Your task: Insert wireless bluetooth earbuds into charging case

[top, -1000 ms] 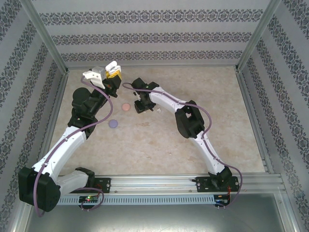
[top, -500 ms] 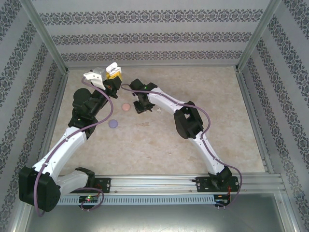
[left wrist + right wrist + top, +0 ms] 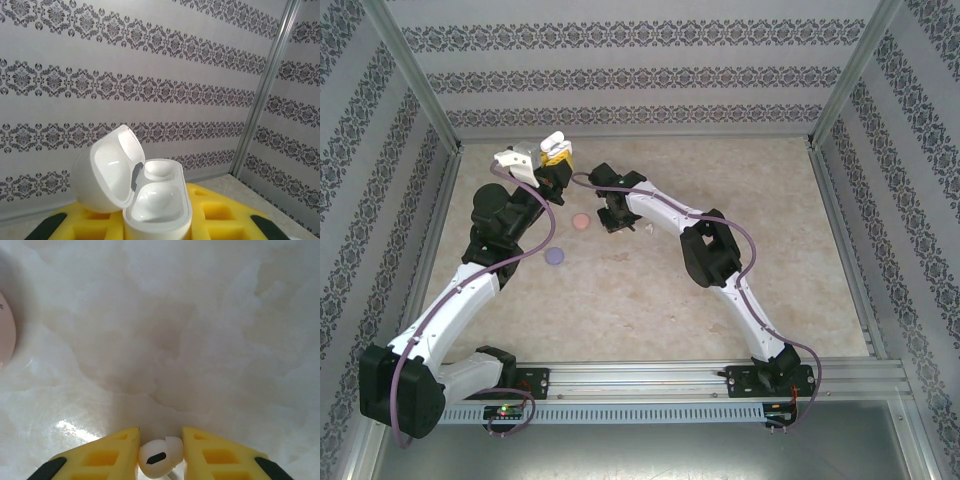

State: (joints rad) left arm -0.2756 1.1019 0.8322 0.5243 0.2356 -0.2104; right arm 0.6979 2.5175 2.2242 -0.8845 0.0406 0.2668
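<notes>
Left tool [image 3: 159,222]:
- Hanging high above the counter [image 3: 720,330], up near the patterned back wall [image 3: 150,75].
- Gripping the white charging case [image 3: 157,200] by its lower body between yellow fingers [image 3: 225,220], closed only as far as the case allows.
- Holding the case upright, with the lid swung open to the left in the left wrist view.
- Showing two wells in the case, both bare and glossy white, with nothing seated in either.

Right tool [image 3: 160,452]:
- Reaching down to the counter, close to the pale marbled surface.
- Pinching a white earbud [image 3: 156,456] between yellow fingers [image 3: 107,455], with the gap narrowed to the bud's width.
- Touching the bud on both sides. Dark oval spot on the bud facing the wrist camera, stem pointing down out of view.
- Cannot tell whether resting on the counter or lifted just off it.

Other items, top external view:
- Pink round disc [image 3: 581,221] lying on the counter just left of the right tool, its edge also showing at the left border of the right wrist view.
- Purple round disc [image 3: 556,257] lying nearer the arm bases, apart from the pink one.
- Small white item [image 3: 646,228] lying just right of the right tool, too small to identify.
</notes>
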